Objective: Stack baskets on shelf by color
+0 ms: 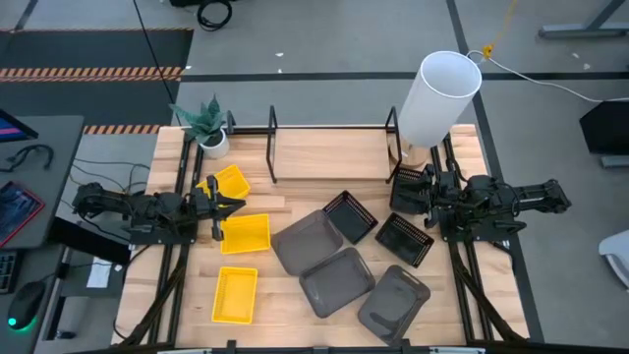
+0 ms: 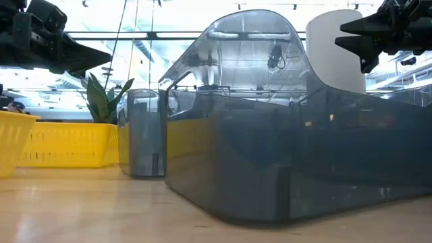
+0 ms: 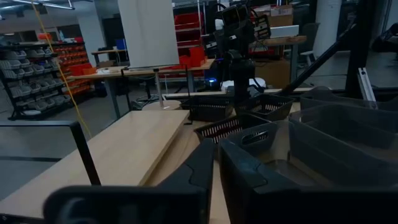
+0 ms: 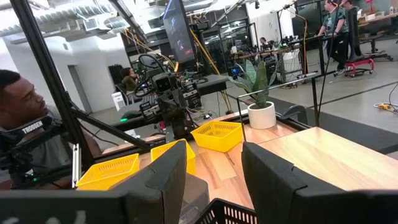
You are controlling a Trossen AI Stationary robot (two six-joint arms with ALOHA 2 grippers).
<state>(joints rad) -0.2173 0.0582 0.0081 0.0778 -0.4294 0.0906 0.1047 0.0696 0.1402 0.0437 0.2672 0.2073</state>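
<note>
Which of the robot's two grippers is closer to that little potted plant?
Left. The left gripper hangs just in front of the potted plant, over the yellow baskets; the right gripper is far across the table.

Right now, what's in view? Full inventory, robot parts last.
yellow baskets: 3, bright yellow, table's left part: one nearest the plant, one in the middle, one nearest the front edge
grey baskets: 3, dark grey, centre to right front, bunched close
black mesh baskets: 3, black, right of centre
shelf: 1, black wire, table's back edge, no baskets on it
white cylinder: 1, white, back right, by the shelf's right end
potted plant: 1, green in white pot, back left
people: several, beyond the table, in the right wrist view
left gripper: closed, over the yellow baskets
right gripper: open, near the black mesh baskets
</note>
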